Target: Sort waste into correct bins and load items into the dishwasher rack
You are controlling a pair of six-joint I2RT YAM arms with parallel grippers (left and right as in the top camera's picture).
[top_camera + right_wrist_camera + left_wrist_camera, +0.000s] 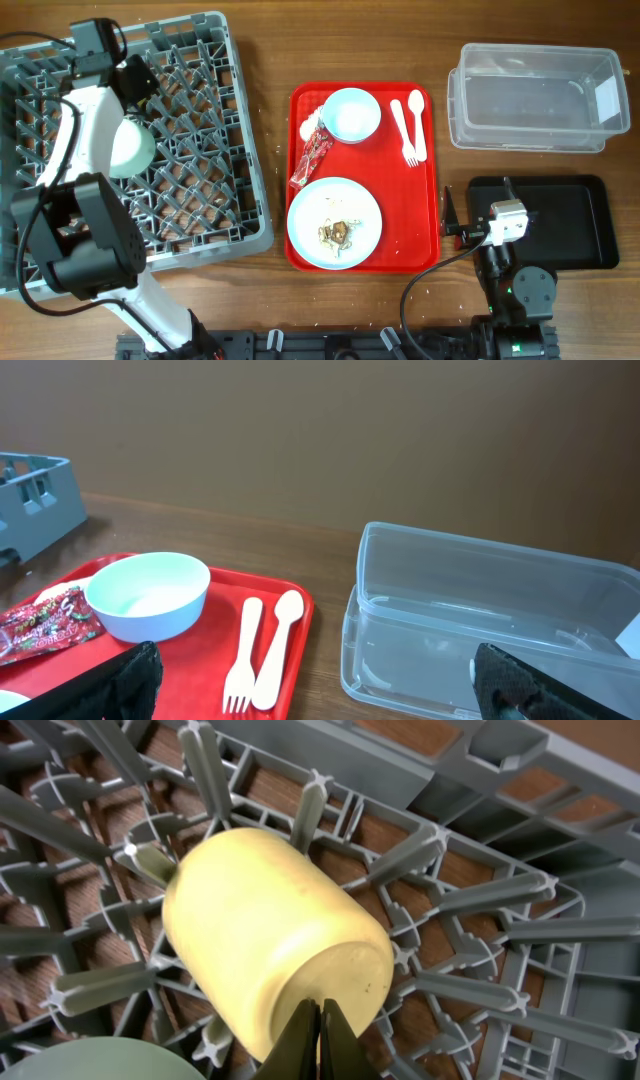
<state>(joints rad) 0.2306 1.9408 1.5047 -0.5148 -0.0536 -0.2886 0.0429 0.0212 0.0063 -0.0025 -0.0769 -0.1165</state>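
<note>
Wooden counter [270,60], upper left of the overhead view: left hand [320,1025], pressed together at the yellow cup [265,935], should seat it mouth-down between dishwasher rack [215,160] pegs.

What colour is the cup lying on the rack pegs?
The cup is pale yellow; the left wrist view shows it best.

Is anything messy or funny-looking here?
Yes. The plate on the red tray has brown food scraps on it, and a red wrapper lies just beside it. In the rack, the yellow cup sits tilted among the pegs, not upright.
</note>
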